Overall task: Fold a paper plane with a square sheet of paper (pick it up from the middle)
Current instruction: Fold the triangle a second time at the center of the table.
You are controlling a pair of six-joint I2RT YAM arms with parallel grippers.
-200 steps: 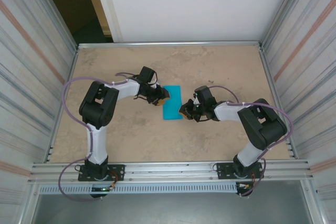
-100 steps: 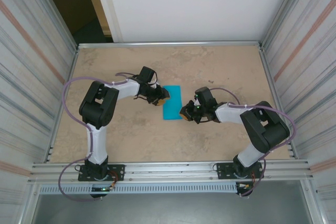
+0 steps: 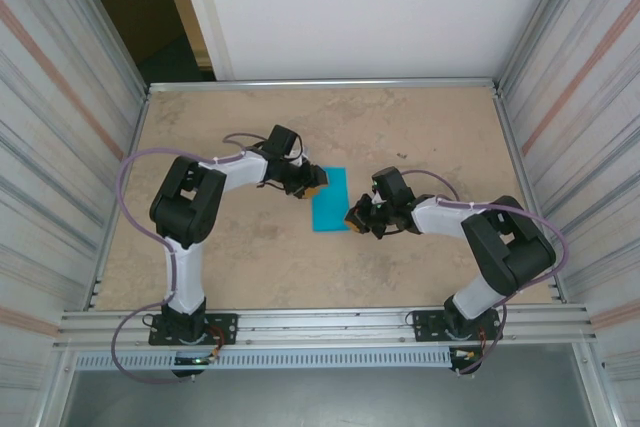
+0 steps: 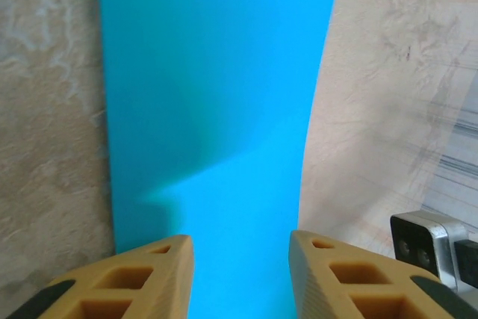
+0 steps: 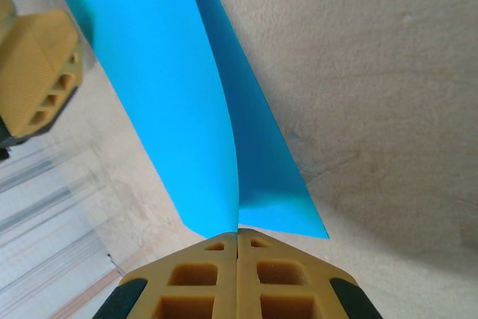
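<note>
item: sheet of paper [image 3: 329, 198], a narrow doubled rectangle at mid bench [image 3: 430, 127], between my two arms. step, as i judge it: an early fold. right claw [image 5: 237, 237] clamped together on its near right edge. left claw [image 4: 240, 259] apart, straddling the far left edge. next: i'd carry the layer across squarely.
</note>
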